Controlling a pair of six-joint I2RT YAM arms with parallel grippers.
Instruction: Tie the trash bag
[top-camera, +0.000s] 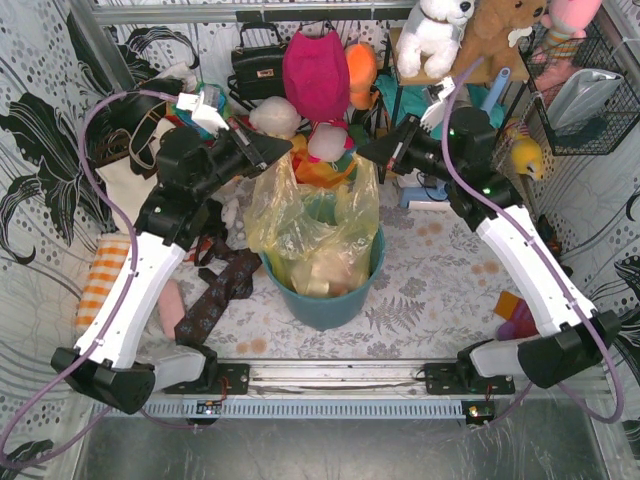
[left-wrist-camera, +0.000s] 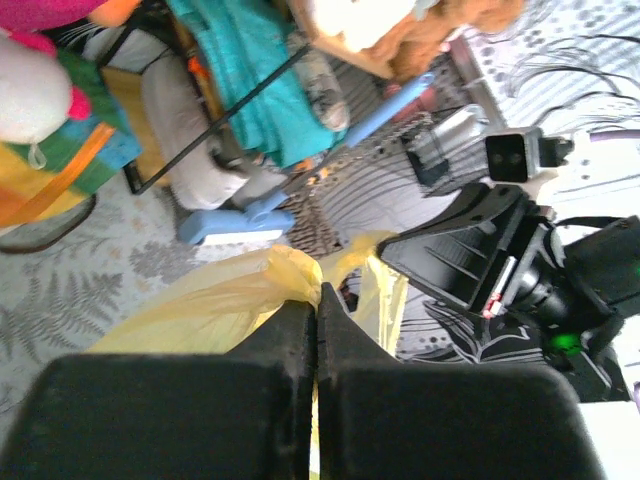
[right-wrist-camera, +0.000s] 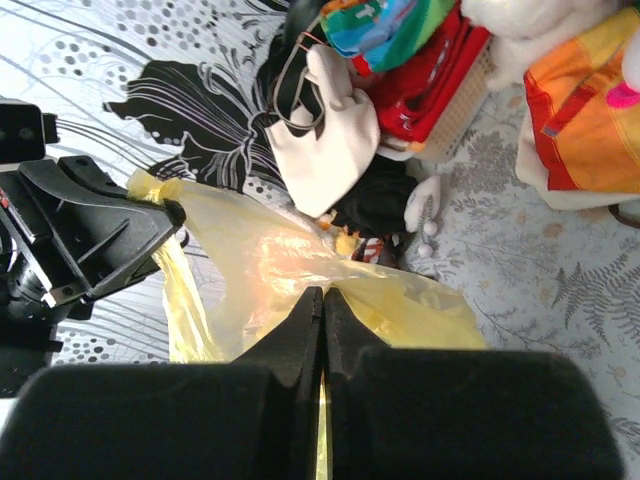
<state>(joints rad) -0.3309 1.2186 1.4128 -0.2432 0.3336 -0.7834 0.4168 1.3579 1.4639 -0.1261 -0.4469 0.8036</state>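
Top external view: floral table (top-camera: 440, 290), cluttered at back. Teal bin (top-camera: 330, 305) at centre, trash bag (top-camera: 300, 215) inside it, upper part pulled up above rim, white paper (top-camera: 325, 272) showing through. Left gripper (top-camera: 283, 150) at bag's left top edge, jaws closed, pinching plastic. Right gripper (top-camera: 370, 152) at right top edge, jaws likewise closed on plastic.

I'm getting bright, even light from overhead, with only soft shadows around the trash bag (top-camera: 300, 215). On the right wrist feed a warm glare patch glows through its plastic. Just below the bag, my left pincer (left-wrist-camera: 318, 300) and right pincer (right-wrist-camera: 322, 295) sit dark and blurred, while the background beyond it reads fairly sharp.
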